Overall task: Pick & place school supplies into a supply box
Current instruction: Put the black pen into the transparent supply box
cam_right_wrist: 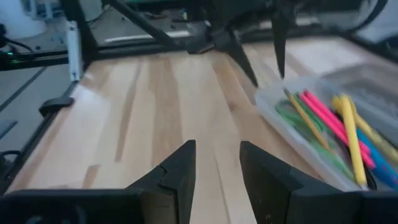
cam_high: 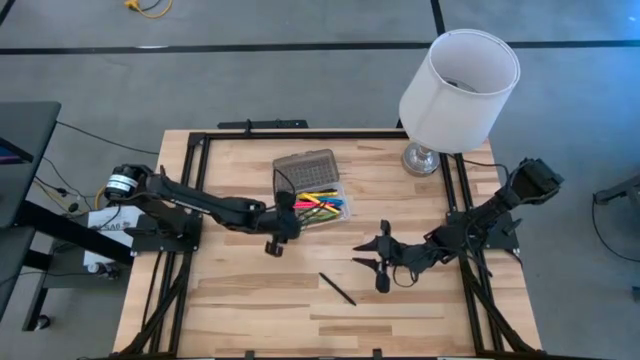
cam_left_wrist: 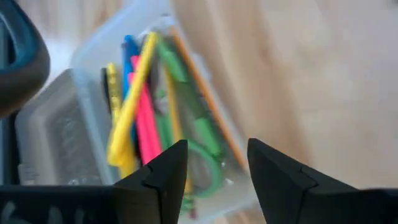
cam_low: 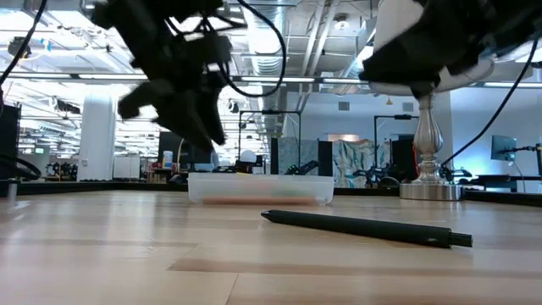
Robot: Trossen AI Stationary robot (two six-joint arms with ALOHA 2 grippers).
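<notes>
Wooden table (cam_high: 250, 300) carries a clear supply box (cam_high: 318, 205) holding coloured pens and green-handled scissors (cam_left_wrist: 208, 165). Left gripper (cam_high: 287, 218) hangs over the box's near end, fingers parted, empty. Right gripper (cam_high: 375, 262) hovers mid-table, fingers apart, empty. One black pen (cam_high: 337, 288) lies loose nearby.

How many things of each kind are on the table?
Clear box holding the coloured pens and scissors: 1
Black pen lying loose on the wood: 1
White lamp: 1
Total: 3

The pens packed in the box overlap too much to count one by one.
</notes>
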